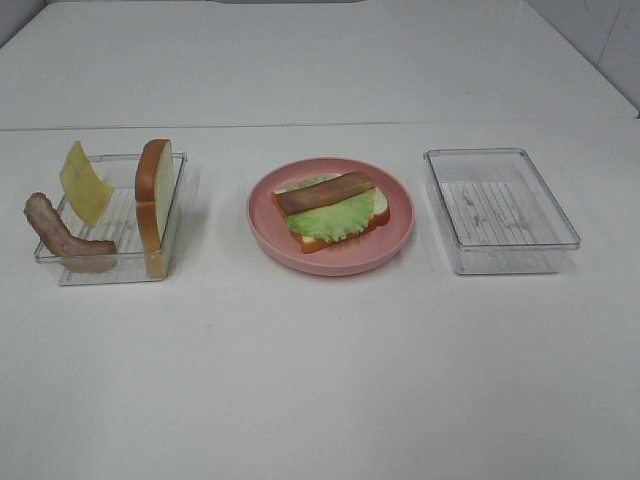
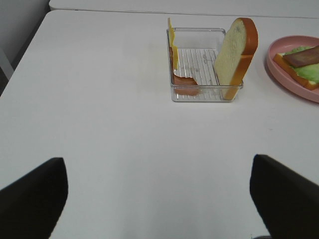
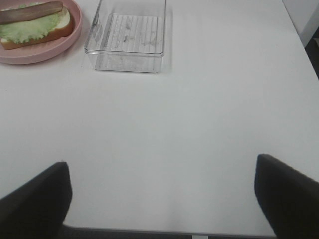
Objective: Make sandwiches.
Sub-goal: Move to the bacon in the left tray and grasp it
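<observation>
White bread base (image 1: 340,240): is lying flat on the plate, well ahead of both pairs of jaws and between the two arms.
Green lettuce leaf (image 1: 325,220): is lying on that slice, ruffling out past its near edge.
Brown bacon strip (image 1: 325,192): is lying across the lettuce, topping the stack.
White second slice (image 2: 234,55): is standing on edge against the right-hand wall of the left tray, well ahead of the left jaws.
Yellow cheese slice (image 2: 171,36): is leaning upright at the opposite wall, at the corner farthest from the jaws.
Brown spare bacon (image 2: 184,83): is leaning along that same wall, nearer the jaws than the cheese.
Pink plate (image 1: 262,225): is sitting ahead of the left jaws toward their right side, and ahead of the right jaws toward their left.
Clear left tray (image 2: 204,94): is sitting well ahead of the left jaws.
Clear right tray (image 3: 124,62): is sitting well ahead of the right jaws, just beside the plate.
White table (image 1: 320,380): is carrying everything.
Black left gripper (image 2: 158,162): jaws are standing wide apart, gripping nothing.
Black right gripper (image 3: 160,163): jaws are likewise standing wide apart, gripping nothing.
</observation>
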Controlling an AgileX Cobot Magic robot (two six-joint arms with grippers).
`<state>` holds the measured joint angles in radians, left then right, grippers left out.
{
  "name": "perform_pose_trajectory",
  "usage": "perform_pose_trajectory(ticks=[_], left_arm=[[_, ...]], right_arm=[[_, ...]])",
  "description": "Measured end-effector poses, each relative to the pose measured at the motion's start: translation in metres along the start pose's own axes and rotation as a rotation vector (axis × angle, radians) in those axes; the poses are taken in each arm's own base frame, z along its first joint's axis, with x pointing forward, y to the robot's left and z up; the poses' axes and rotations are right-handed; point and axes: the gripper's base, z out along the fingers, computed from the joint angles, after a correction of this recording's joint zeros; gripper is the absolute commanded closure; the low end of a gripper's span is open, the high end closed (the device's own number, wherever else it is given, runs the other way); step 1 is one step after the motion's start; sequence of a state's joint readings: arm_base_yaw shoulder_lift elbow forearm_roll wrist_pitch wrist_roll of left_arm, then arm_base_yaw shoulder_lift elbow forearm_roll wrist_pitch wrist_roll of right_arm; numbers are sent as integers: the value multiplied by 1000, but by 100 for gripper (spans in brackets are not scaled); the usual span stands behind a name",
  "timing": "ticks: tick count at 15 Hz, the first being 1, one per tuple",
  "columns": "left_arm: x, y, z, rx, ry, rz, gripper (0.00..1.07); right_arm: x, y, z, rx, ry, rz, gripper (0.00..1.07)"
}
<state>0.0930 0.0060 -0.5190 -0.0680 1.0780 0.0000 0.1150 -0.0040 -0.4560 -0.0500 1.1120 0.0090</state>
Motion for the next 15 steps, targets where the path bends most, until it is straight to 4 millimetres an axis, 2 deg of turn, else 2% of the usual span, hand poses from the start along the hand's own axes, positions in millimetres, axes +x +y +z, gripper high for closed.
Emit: perform_pose_trajectory(ticks=[3, 6, 9, 11, 14, 15], left_arm=[[-5, 0, 5, -1, 39, -2, 16], [-24, 0, 4, -2, 21, -3, 16], [-47, 0, 14, -4, 37, -15, 16], [-66, 0, 27, -7, 82, -19, 16], [-82, 0, 46, -10, 166, -26, 16], [-98, 1, 59, -11, 200, -29, 16]], right_arm=[[0, 0, 0, 0, 0, 0, 11], [0, 0, 0, -2, 0, 1, 11], [0, 0, 0, -4, 0, 1, 11], [0, 0, 0, -4, 0, 1, 11], [0, 0, 0, -4, 0, 1, 11], [0, 0, 0, -5, 0, 2, 11]])
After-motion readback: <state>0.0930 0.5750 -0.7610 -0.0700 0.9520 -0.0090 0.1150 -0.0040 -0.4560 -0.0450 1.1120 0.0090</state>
